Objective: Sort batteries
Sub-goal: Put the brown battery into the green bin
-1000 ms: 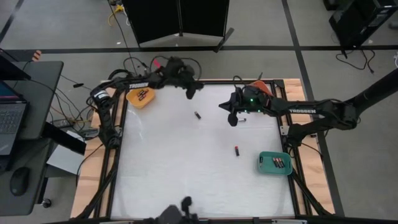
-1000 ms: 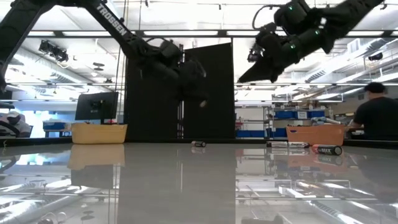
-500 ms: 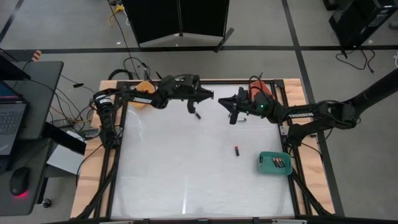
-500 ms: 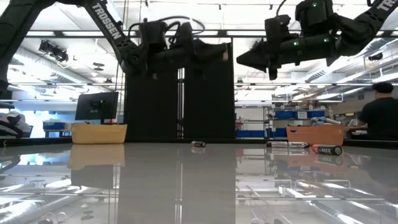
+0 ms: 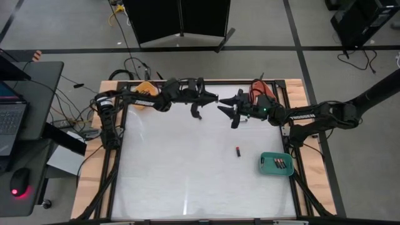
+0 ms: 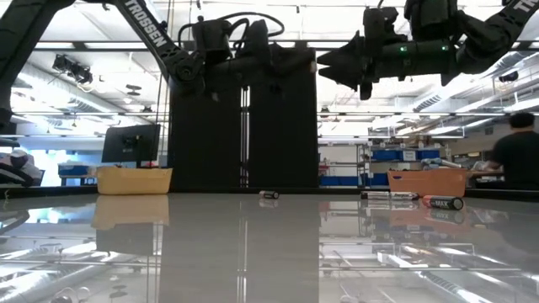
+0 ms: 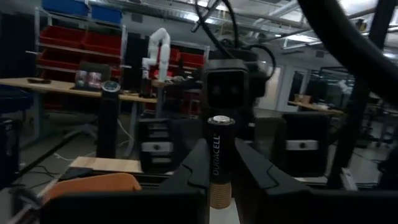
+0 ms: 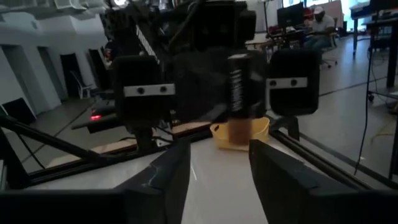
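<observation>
- The left gripper (image 5: pixel 215 99) is raised above the far middle of the white table (image 5: pixel 187 175), its dark fingers (image 7: pixel 194 163) pinching a black cylindrical Duracell battery with a copper-coloured end (image 7: pixel 219 158), held upright between them in the left wrist view
- The right gripper (image 5: pixel 220 107) faces it tip to tip, also in the air, its two fingers (image 8: pixel 165 171) spread wide with nothing between them; the held battery (image 8: pixel 239 93) shows just beyond them in the right wrist view
- A small dark battery with a red end (image 5: pixel 238 151) lies on the table right of centre, near a green rectangular tray (image 5: pixel 276 164) at the right edge, which holds several more cells
- Another small dark cell (image 6: pixel 269 194) lies on the table's far part in the low view
- An orange tray (image 5: pixel 144 89) sits at the far left corner, partly hidden by the left arm
- A red-orange tray (image 5: pixel 261 91) sits at the far right corner behind the right arm
- A person in a dark top (image 6: pixel 515 156) shows in the room beyond, at the low view's right edge
</observation>
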Available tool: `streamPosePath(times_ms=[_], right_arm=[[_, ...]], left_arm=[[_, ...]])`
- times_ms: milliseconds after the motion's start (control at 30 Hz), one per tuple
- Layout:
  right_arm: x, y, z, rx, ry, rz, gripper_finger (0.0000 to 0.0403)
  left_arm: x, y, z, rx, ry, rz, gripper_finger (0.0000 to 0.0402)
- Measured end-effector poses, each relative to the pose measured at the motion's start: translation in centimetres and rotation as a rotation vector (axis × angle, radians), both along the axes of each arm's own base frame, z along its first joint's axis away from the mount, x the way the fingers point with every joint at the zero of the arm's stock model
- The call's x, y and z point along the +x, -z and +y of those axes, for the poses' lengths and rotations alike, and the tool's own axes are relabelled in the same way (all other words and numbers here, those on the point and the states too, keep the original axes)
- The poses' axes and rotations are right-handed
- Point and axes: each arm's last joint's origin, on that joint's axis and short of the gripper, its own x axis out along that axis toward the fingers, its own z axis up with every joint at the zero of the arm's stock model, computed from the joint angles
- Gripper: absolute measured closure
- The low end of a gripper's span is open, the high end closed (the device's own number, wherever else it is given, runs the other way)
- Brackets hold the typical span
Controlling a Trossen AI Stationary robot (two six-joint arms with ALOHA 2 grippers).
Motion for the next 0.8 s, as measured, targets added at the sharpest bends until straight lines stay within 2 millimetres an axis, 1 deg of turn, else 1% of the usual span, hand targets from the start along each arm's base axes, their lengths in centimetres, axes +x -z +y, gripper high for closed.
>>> streamPosePath(times_ms=[100,233,367,567,700,800], right_arm=[[0.0,0.0,0.0,-0.004,0.000,-0.003,0.0220],[0.0,-0.1,0.0,-0.013,0.000,-0.004,0.0226],[0.1,-0.2,0.2,-0.023,-0.010,-0.020,0.0242],[0.2,-0.4,0.6,-0.031,-0.026,-0.035,0.0273],[0.2,-0.4,0.7,-0.031,-0.027,-0.036,0.0290],[0.2,-0.4,0.7,-0.031,-0.033,-0.033,0.0295]], left_arm=[[0.1,0.0,-0.4,0.000,0.014,0.000,0.0361],[0.3,0.0,-0.8,0.011,0.002,-0.005,0.0361],[0.5,-0.1,-1.2,0.013,-0.008,-0.009,0.0361],[0.5,-0.2,-1.2,0.012,-0.015,-0.017,0.0361],[1.5,-0.8,-1.5,0.018,0.005,-0.010,0.0361],[2.1,-1.0,-2.0,0.060,-0.003,0.007,0.0361]])
